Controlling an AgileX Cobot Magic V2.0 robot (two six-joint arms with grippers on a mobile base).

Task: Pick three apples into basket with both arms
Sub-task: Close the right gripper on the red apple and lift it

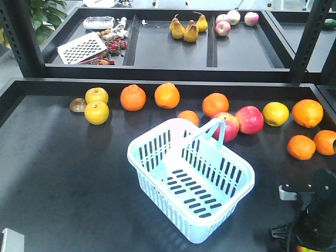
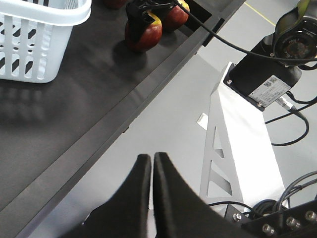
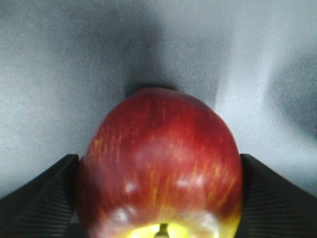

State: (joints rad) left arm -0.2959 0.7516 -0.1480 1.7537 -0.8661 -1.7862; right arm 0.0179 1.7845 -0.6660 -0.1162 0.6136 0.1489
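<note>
Dark table (image 1: 63, 173) carrying a pale blue basket (image 1: 152, 157) at centre. Behind the basket runs a row of oranges (image 1: 133, 97) and two pink-red apples (image 1: 249, 119). The right arm (image 1: 317, 210) stands at the table's near right corner. The right gripper (image 3: 158, 156) grasps a dark red apple (image 3: 161, 144), one finger on each flank. The apple rests on the table near its front edge, apart from the basket. A second apple (image 2: 174, 16) lies just behind it. The left gripper (image 2: 151, 166) is clenched, fingers pressed together, beyond the table's edge.

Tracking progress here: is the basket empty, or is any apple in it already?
Empty. In the front view the basket shows only its bare slotted floor, no apple inside. The right hand grips one apple outside it.
</note>
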